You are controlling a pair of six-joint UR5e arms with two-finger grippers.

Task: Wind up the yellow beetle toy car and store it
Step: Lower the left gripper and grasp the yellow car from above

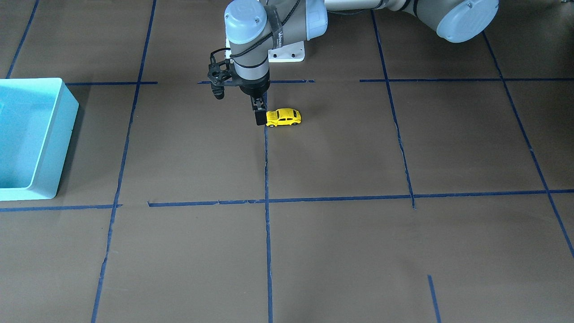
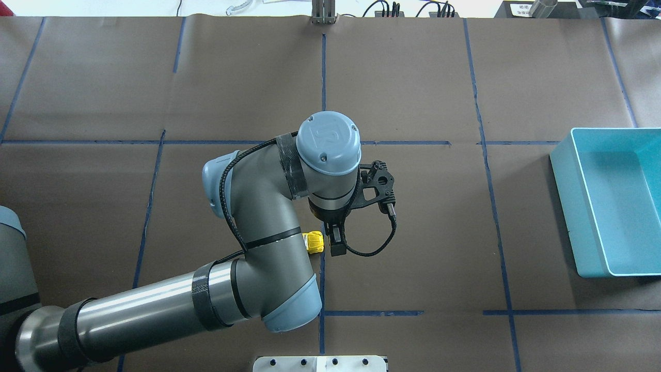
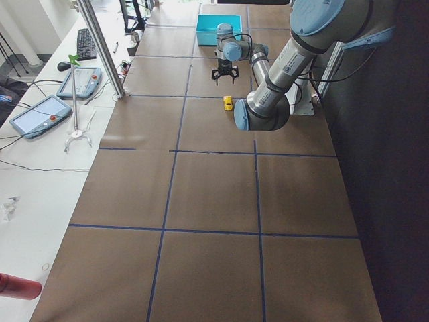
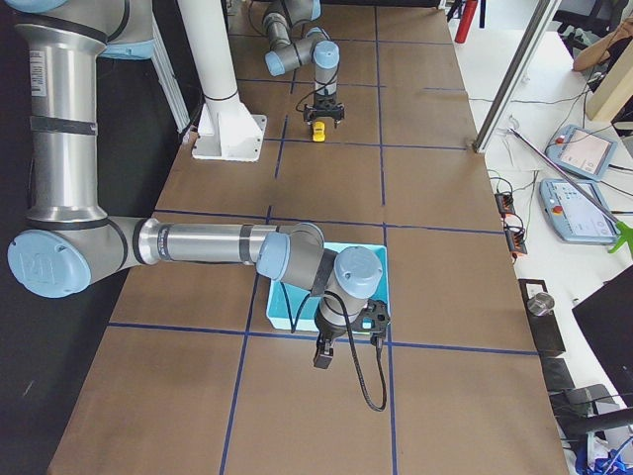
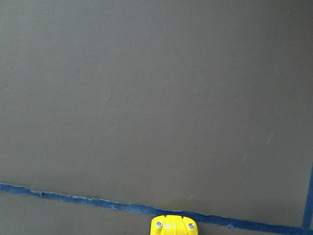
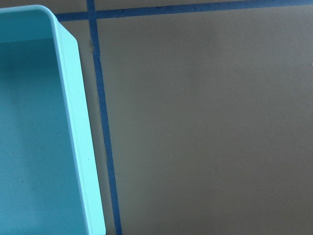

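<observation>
Brown paper [image 2: 413, 77] covers the whole table, matte and lightly creased at its seams. Blue tape lines [image 2: 324, 93] cut it into large rectangles. All places below are given from the turquoise bin [image 2: 573, 206], going by the overhead view.

Far to the left of the bin, the left arm [image 2: 258, 232] reaches in low and bends down at the wrist. Under that bend, well left of the bin and level with its nearer half, the yellow beetle toy car [image 1: 283, 117] sits on its wheels beside a tape line. The left gripper [image 1: 260, 119] stands upright at one end of the car, raised clear of it. Only one dark finger shows, but the fingers are wide open and neither grip the car nor touch it.

The bin itself lies at the table's right end. The right gripper [image 4: 321, 352] hangs just outside the bin's wall, over bare paper, and its finger spacing cannot be judged from this side view.

Beyond the bin's far side, a white bench [image 3: 40, 174] runs along the table. It carries two touch-screen pendants [image 3: 39, 114], a keyboard [image 3: 86, 43], loose cables and a red bottle [image 3: 17, 286]. An aluminium post [image 3: 100, 47] rises between the bench and the table.
</observation>
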